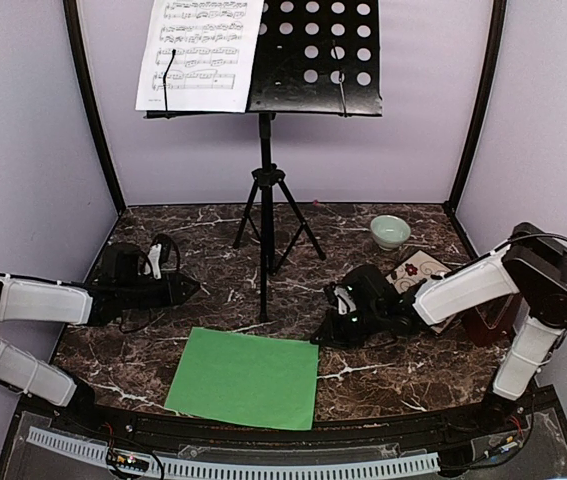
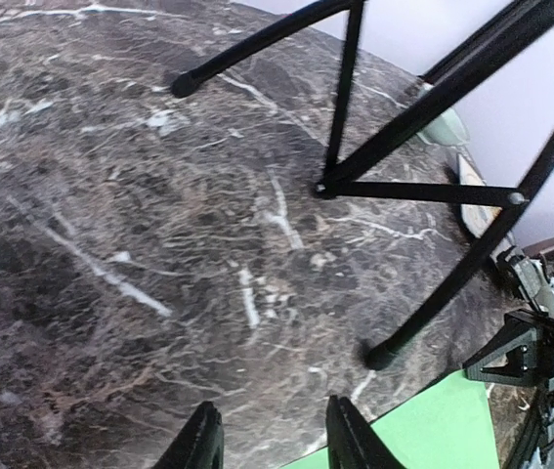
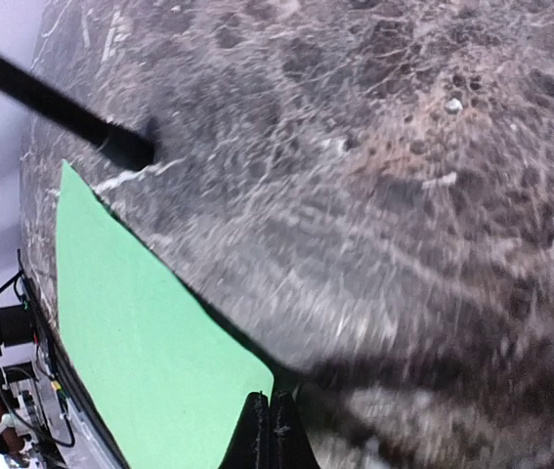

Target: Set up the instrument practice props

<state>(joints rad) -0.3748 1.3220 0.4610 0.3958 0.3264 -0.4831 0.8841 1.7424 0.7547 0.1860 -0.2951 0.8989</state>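
Observation:
The black perforated music stand (image 1: 313,55) rises on tripod legs at the table's centre back. A white music sheet (image 1: 200,52) rests on the left half of its desk. The green music sheet (image 1: 246,377) lies flat at the near centre. My right gripper (image 1: 325,335) sits low at its far right corner. In the right wrist view the gripper (image 3: 272,405) is shut on that corner, and the green sheet's (image 3: 140,332) edge casts a shadow there. My left gripper (image 2: 275,440) is open and holds nothing, over bare marble by the sheet's (image 2: 433,430) far left corner. The reddish-brown metronome (image 1: 485,322) is partly hidden behind my right arm.
A floral plate (image 1: 415,268) lies under my right forearm, and a pale-green bowl (image 1: 390,231) stands behind it. The stand's tripod legs (image 2: 433,107) spread between the two grippers; one foot (image 3: 125,149) rests just beyond the green sheet. Lilac walls close the back and sides.

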